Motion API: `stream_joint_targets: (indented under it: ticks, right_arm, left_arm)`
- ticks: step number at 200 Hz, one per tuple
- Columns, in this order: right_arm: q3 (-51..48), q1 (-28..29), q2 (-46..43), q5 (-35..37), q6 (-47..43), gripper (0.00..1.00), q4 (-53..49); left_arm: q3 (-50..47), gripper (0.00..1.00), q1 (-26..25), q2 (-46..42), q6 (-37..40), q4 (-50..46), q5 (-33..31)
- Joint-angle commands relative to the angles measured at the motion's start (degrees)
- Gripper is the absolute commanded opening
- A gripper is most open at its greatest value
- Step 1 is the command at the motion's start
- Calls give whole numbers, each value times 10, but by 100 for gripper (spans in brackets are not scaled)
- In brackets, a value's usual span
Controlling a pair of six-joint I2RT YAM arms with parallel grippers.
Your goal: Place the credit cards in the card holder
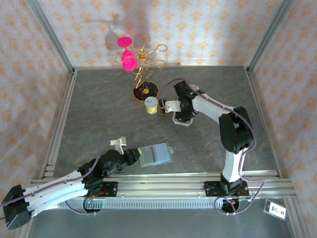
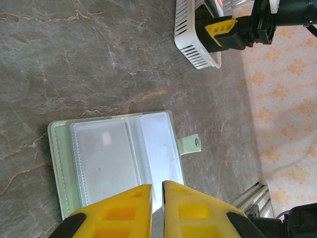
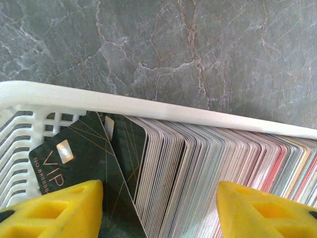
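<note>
We are at the pick step. The right hand (image 3: 158, 198) stands open over the white basket (image 3: 148, 106) at mid-surface, its fingers straddling much of the row of credit cards (image 3: 198, 158). Next, we judge, it must narrow onto a single card and lift it straight. The card holder (image 2: 114, 153) lies open near the surface's near edge. The left hand (image 2: 157, 187) sits at its edge, fingers almost together. It does not pinch the holder, and the pocket mouths are lost in glare.
</note>
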Motion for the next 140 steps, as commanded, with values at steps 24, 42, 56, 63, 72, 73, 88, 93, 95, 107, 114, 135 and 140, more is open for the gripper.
stream_joint_targets:
  ticks: [24, 42, 56, 63, 72, 73, 88, 93, 95, 107, 114, 135, 140]
  right_arm:
    - [10, -22, -29, 1, 17, 58, 2]
    - [12, -28, -30, -1, 19, 56, -3]
    - [14, -31, -33, 0, 20, 55, -11]
    - [13, -32, -34, -1, 21, 56, -10]
    - [12, -32, -36, -3, 22, 56, -10]
    - [12, -33, -36, -4, 23, 56, -10]
    - [13, -34, -34, -5, 25, 59, -16]
    - [13, -33, -33, -6, 25, 59, -21]
    - [13, -33, -33, -7, 25, 59, -22]
    - [12, -33, -30, -6, 23, 64, -27]
    - [10, -34, -31, -5, 22, 71, -25]
    - [0, -33, -30, 1, 9, 81, -14]
    - [0, -33, -28, 3, 7, 81, -15]
  left_arm:
    - [2, 14, -4, 3, 0, 18, -8]
    - [4, 14, -5, 5, 1, 17, -8]
    - [4, 13, -4, 5, 0, 16, -8]
    - [4, 13, -4, 4, 0, 16, -8]
    - [4, 13, -4, 5, -1, 16, -8]
    - [3, 13, -4, 5, -1, 16, -8]
    - [2, 13, -4, 5, -1, 19, -8]
    - [2, 13, -4, 5, 0, 19, -7]
    - [2, 13, -4, 5, 0, 20, -7]
    - [3, 13, -4, 5, 0, 19, -6]
    - [3, 13, -4, 5, 0, 18, -6]
    - [3, 13, -5, 2, -1, 16, -6]
    - [2, 13, -5, 2, -2, 15, -6]
